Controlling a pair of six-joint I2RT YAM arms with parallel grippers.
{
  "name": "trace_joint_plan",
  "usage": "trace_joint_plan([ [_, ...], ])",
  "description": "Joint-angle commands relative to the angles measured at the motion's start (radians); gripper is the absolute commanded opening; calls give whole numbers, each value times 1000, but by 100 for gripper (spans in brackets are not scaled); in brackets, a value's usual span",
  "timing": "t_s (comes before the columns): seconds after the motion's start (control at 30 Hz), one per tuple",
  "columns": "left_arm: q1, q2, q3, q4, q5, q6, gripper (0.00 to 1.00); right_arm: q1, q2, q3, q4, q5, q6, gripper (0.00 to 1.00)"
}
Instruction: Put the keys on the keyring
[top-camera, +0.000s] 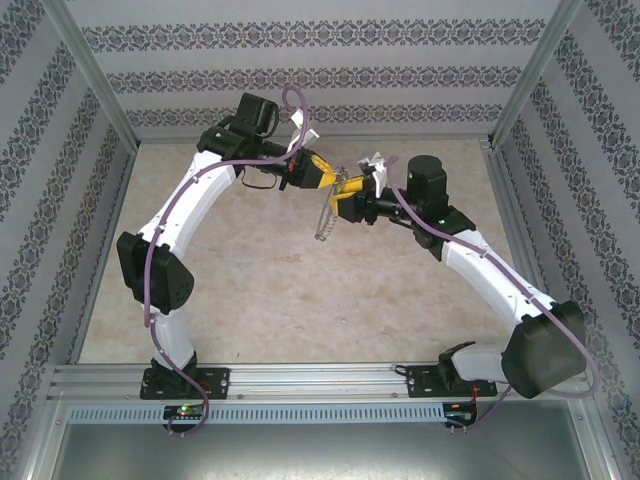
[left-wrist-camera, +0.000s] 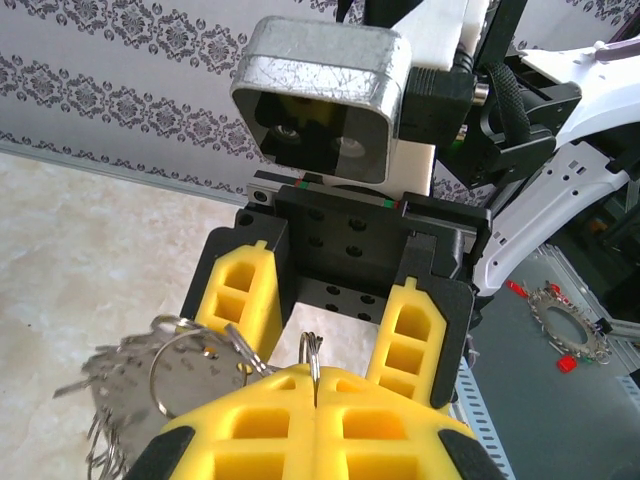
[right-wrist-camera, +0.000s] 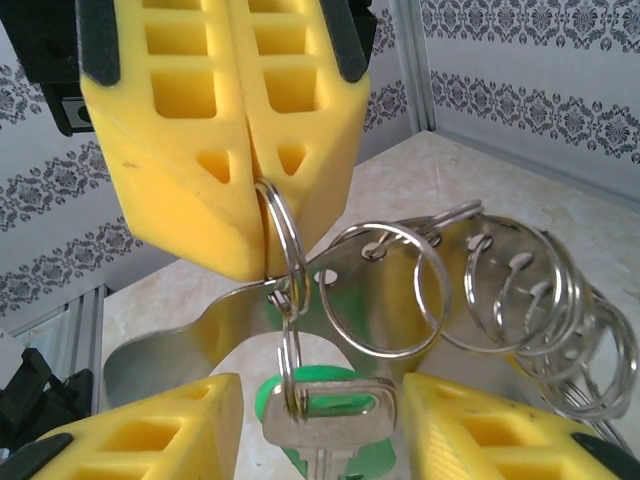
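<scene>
Yellow foam fingers of the left gripper (right-wrist-camera: 262, 250) come down from 12 o'clock in the right wrist view, pressed tight together. They pinch the top of a small split ring (right-wrist-camera: 287, 232) in the seam between their tips. A second small ring links below it, and from that hangs the key (right-wrist-camera: 330, 418), its silvery, slotted head at 6 o'clock with something green behind it.

The right gripper (left-wrist-camera: 325, 330) faces the left one tip to tip, its jaws standing about halfway apart. The key lies in the gap between its two yellow fingers (right-wrist-camera: 150, 435), with a thin slit showing on each side. Whether either pad touches it I cannot tell.

The keyring (right-wrist-camera: 150, 355) is a bent silvery band strung with many wire rings. It sits just behind the pinched ring and fans out toward 3 o'clock. In the top view both grippers meet above the back part of the marbled beige table (top-camera: 250, 300). There the keyring dangles toward 7 o'clock from where they meet, clear of the surface.
</scene>
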Motion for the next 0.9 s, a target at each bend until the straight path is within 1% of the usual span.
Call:
trace_joint_plan([
  [0.0, -11, -39, -7, 43, 57, -9, 0, 29, 8, 27, 28, 24, -11, 43],
  [0.1, -9, -41, -8, 50, 56, -17, 0, 48, 7, 16, 18, 57, -23, 38],
  [0.37, -9, -43, -10, 65, 52, -29, 0, 92, -17, -12, -23, 165, -61, 19],
  [0.5, -10, -42, -12, 68, 50, -31, 0, 105, -33, -17, -45, 191, -78, 6],
  [0.6, -10, -43, -13, 74, 50, -36, 0, 115, -36, -13, -56, 196, -86, 0],
  [0.7, -9, -42, -15, 81, 51, -42, 0, 135, -25, 9, -89, 174, -109, 0],
  [0.87, -10, -41, -20, 86, 50, -46, 0, 175, 17, 79, -225, 134, -190, 0],
])
